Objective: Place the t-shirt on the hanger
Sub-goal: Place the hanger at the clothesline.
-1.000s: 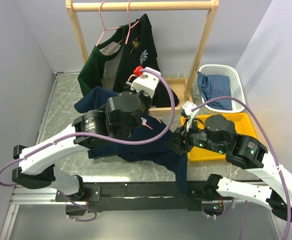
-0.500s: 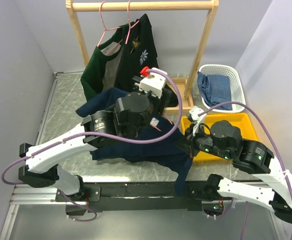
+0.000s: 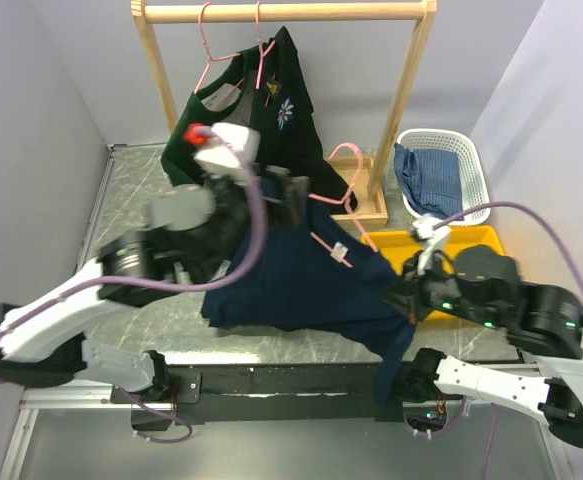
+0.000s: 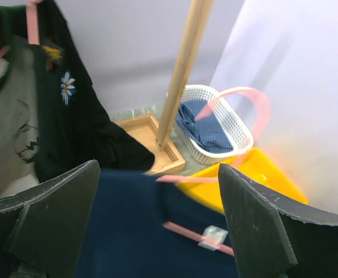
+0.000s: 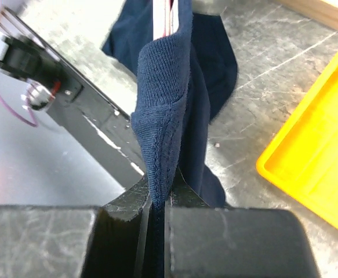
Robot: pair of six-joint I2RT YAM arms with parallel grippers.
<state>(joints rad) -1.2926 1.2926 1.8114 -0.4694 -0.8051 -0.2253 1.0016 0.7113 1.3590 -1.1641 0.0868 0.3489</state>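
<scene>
T-shirt [image 3: 301, 285]: spans centre to lower right; hanger [image 4: 264, 113] at neck. Right gripper [image 5: 157, 194] pinches its corner; left gripper [image 4: 157, 168] agape, empty.

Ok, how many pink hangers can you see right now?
3. Left rail hanger, right rail hanger, and the hanger threaded in the t-shirt. More may hide behind garments.

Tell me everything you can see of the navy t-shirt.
The t-shirt is plain dark navy knit cloth with a small white label inside the neck. It hangs spread above the table. The pink hanger runs into its neck opening, with the hook sticking out. The right gripper is shut on a folded, stitched edge. Below that, what looks like a sleeve droops past the table's near edge.
</scene>
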